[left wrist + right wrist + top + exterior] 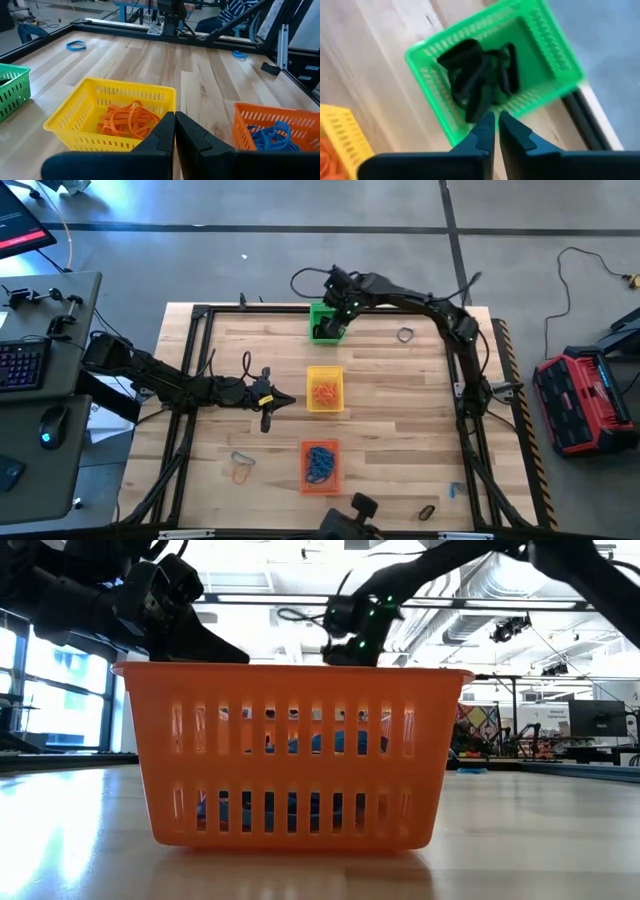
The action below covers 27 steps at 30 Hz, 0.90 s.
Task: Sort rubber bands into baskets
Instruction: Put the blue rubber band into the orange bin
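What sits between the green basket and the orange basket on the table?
The yellow basket, holding orange rubber bands, sits between the green basket and orange basket, seen in the high view.

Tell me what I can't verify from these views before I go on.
- Green basket: in the high view the right hand covers its contents.
- Orange basket: fills the low view, hiding the table behind it.
- Loose bands near the table's front edge: too small in the high view to count.
- Right wrist view: blurred; black bands can't be counted.
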### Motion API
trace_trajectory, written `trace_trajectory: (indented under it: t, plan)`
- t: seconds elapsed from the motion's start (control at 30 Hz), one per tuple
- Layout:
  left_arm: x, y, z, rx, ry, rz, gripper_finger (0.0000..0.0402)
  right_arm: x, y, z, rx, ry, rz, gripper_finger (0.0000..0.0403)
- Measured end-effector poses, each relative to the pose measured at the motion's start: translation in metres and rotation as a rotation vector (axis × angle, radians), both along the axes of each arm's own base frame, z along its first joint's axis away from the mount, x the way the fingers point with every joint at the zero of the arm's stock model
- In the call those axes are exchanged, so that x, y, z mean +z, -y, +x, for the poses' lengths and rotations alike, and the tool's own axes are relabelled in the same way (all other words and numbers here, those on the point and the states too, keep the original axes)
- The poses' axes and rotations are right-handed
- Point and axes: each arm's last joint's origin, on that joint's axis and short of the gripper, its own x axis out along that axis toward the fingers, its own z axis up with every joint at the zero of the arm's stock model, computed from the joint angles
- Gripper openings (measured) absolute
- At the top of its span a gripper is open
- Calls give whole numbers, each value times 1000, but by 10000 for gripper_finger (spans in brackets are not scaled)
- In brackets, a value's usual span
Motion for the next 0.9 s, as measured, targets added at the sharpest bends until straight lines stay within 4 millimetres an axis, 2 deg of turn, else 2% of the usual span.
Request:
trace_trajectory:
  t: [0.13, 0.2, 0.33, 0.5, 0.67, 0.8, 0.9]
  plan:
    - [0, 0, 0, 0, 0, 0, 3, 18, 1, -16, -52, 15, -22, 10]
    - [0, 0, 0, 0, 0, 0, 3, 16, -1, -25, -78, 48, -37, 3]
    - [0, 0, 0, -1, 0, 1, 3, -10, -16, -52, -153, 130, -50, 1]
    - [0, 0, 0, -2, 0, 9, 3, -40, -43, -102, -316, 202, -97, 0]
    - [0, 0, 0, -5, -1, 18, 3, -59, -64, -150, -504, 191, -130, 1]
    - [0, 0, 0, -5, -1, 19, 3, -75, -70, -175, -612, 168, -90, 12]
    - [0, 0, 0, -5, -2, 18, 3, -87, -71, -187, -668, 140, -66, 39]
